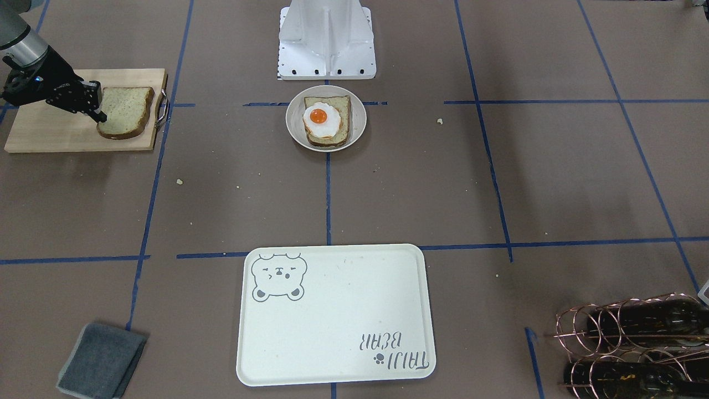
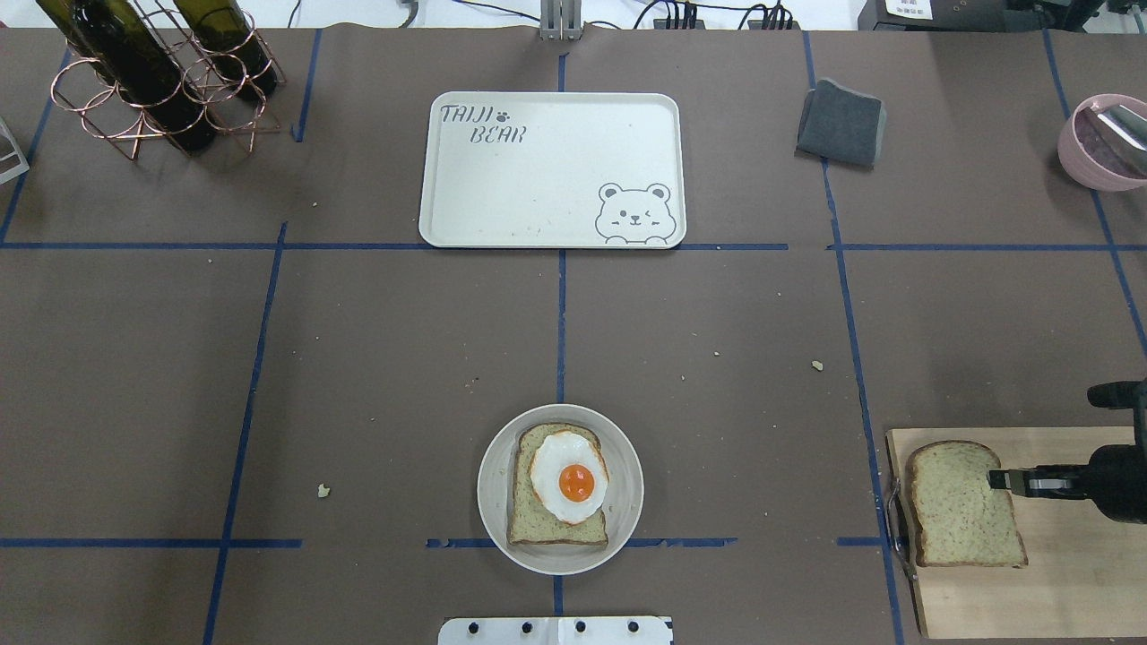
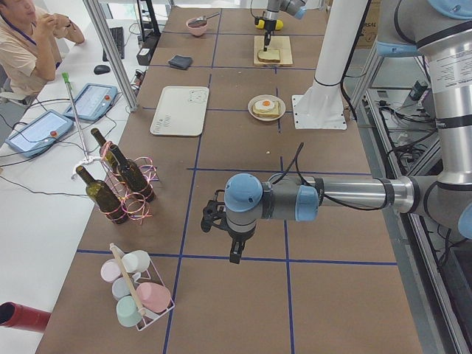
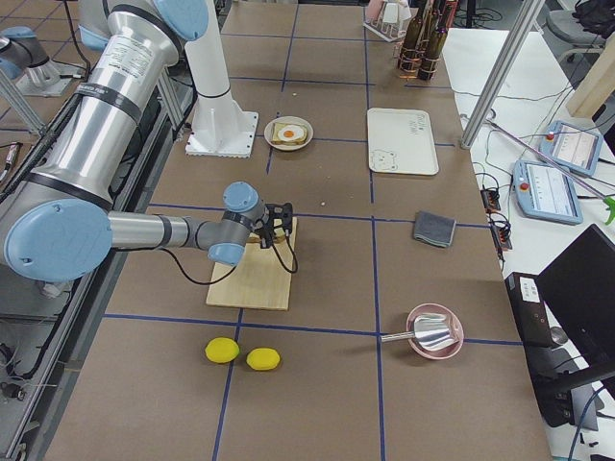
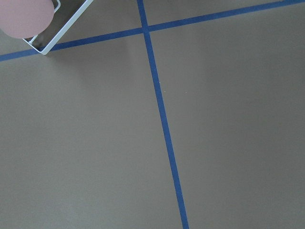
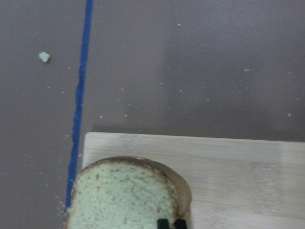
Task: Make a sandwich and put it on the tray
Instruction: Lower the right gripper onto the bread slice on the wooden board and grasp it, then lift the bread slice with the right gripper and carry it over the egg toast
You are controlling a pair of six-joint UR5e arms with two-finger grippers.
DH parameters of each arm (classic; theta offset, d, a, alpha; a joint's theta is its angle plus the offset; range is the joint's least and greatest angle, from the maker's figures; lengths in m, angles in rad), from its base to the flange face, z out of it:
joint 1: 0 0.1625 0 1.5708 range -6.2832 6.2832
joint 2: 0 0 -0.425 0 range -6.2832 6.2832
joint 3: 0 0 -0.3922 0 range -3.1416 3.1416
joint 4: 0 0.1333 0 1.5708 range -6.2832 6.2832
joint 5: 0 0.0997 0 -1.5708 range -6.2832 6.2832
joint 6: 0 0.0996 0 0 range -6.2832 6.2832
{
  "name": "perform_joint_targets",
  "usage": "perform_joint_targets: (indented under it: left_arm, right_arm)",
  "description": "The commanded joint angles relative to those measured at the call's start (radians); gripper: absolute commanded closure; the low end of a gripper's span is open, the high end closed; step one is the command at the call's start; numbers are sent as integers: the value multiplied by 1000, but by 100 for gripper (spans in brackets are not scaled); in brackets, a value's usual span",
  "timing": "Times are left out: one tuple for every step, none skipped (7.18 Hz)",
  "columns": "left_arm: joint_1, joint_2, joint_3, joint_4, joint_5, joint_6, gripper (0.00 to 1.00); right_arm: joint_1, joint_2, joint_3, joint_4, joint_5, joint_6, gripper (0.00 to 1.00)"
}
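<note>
The surface is long, and the left arm hangs over its far left end, well apart from the food. The left gripper shows only in that side view, so I cannot tell whether it is wide or narrow. The right arm is by far the nearer one. The tray lies on the far side, straight beyond the plate, with no part of the sandwich on it yet. The board sits on the robot's right. The sandwich is in two parts. On the plate, in front of the robot's base, a base slice carries the egg. The loose slice lies on the board's inner end, long axis running away from the robot, rounded top farthest. The right gripper sits over that slice's outer long edge, its fingertips drawn nearly together at the crust; whether they pinch it I cannot tell. The plate lies to the robot's left of this gripper, about level with it, so I judge the carry to be sideways. It should need little turning, since both slices point much the same way.
</note>
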Motion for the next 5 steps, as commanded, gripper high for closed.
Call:
perform_joint_targets:
  left_arm:
    - [0, 0, -1, 0, 0, 1, 0]
    - [0, 0, -1, 0, 0, 0, 0]
    - [0, 0, -1, 0, 0, 0, 0]
    - [0, 0, -3, 0, 0, 0, 0]
    - [0, 0, -4, 0, 0, 0, 0]
  right_arm:
    - [1, -5, 108, -1, 12, 13, 100]
    - [-2, 16, 144, -3, 33, 17, 100]
    - [-5, 84, 153, -12, 51, 53, 100]
    - [-11, 210, 149, -66, 51, 122, 100]
    - [-16, 367, 147, -202, 51, 127, 100]
